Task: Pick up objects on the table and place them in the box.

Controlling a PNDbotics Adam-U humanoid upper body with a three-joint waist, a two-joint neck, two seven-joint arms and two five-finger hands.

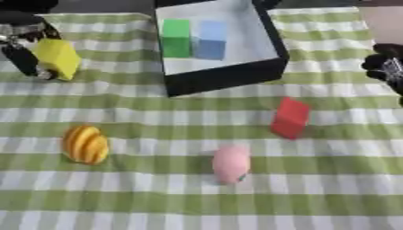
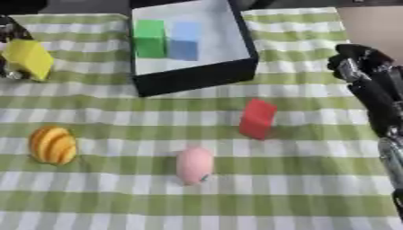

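The yellow block (image 1: 56, 57) sits clamped in the left hand's (image 1: 22, 45) curled fingers, left of the black box (image 1: 224, 76) that holds a green cube (image 1: 176, 37) and blue cube (image 1: 211, 39), while the red block (image 1: 290, 117), pink egg-shaped object (image 1: 230, 164) and orange ribbed object (image 1: 85, 144) lie on open checked cloth (image 1: 157, 193) nearer than the box, and the right hand (image 2: 364, 67), fingers curled and empty, hangs right of the box.

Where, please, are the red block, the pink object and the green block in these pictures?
red block (image 1: 290, 117), left eye view, on its front face.
pink object (image 1: 230, 164), left eye view, on the middle of its rounded body.
green block (image 1: 176, 38), left eye view, on its front face, inside the box.
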